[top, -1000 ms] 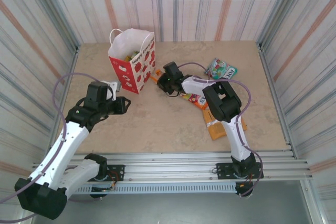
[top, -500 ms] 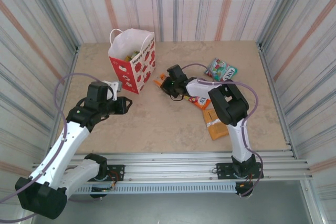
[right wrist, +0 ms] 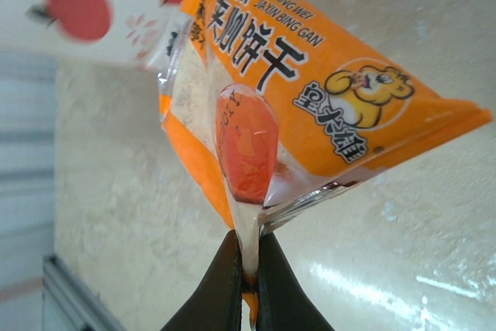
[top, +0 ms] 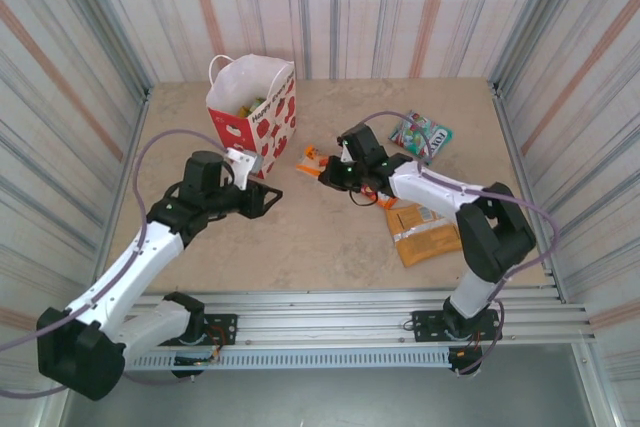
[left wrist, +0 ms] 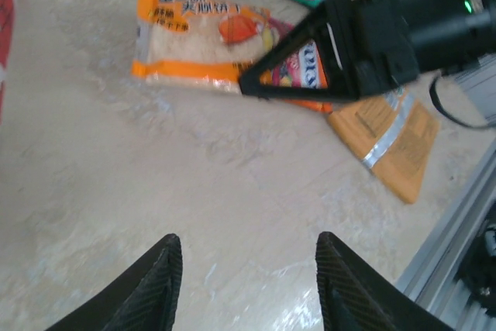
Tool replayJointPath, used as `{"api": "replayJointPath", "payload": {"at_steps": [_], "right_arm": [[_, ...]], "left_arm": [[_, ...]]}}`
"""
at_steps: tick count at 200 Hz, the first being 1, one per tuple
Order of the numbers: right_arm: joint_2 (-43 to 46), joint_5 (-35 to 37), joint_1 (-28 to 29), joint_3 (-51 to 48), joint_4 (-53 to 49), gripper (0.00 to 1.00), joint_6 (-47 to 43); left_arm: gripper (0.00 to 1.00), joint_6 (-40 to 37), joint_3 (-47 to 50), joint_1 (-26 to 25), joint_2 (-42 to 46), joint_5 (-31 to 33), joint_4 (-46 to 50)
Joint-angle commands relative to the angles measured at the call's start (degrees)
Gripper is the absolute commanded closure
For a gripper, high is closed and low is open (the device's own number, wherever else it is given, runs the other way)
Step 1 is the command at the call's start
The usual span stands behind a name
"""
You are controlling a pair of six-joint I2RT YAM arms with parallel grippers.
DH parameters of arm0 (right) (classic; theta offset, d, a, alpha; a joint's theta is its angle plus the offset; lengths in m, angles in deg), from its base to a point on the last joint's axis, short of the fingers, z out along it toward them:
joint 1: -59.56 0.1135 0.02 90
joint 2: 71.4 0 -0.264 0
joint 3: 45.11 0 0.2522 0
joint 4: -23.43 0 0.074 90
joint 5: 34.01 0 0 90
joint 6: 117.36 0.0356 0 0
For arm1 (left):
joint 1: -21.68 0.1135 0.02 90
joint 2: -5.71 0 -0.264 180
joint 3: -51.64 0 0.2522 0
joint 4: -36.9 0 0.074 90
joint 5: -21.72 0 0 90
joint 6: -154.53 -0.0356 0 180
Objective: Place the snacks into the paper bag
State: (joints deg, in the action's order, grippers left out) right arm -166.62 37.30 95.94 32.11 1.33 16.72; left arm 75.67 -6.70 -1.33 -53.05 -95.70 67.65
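Small orange foil packet [right wrist: 294, 91] is the snack in play: the right arm [top: 430, 185] has its jaws closed tight on the packet's clear bottom seam, and the rest of it fans out ahead of the tips toward the red paper bag with white apple shapes [top: 262, 117]. A second ago those jaws were narrowing over it right beside the bag's near corner; since then they have clamped and drawn back, so the bag stands ahead and to the left of them, near but apart. The left arm [top: 150, 237] has swung forward and its jaws have spread; they stand open and empty over bare bench [left wrist: 155, 191], the packet ahead of them. My reading: the grasp is made, and what remains for this packet is a handover to the left arm and a release over the bag's open mouth. A teal foil packet [top: 420, 132] off behind the right jaws, and a large orange foil packet [top: 428, 235] back along that arm, wait their turn
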Motion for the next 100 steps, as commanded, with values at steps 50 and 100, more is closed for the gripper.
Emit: {"api": "replayJointPath", "payload": {"at_steps": [50, 100], "right_arm": [[11.5, -11.6, 0.7, -8.5, 11.7, 1.00, -13.7], [14.1, -15.4, 0.7, -11.1, 16.9, 1.00, -14.3]], "left_arm": [[0.44, 20.0, 3.5, -0.6, -4.6, -1.0, -18.9], [0.41, 23.0, 5.3, -0.6, -5.8, -0.9, -23.9]]}}
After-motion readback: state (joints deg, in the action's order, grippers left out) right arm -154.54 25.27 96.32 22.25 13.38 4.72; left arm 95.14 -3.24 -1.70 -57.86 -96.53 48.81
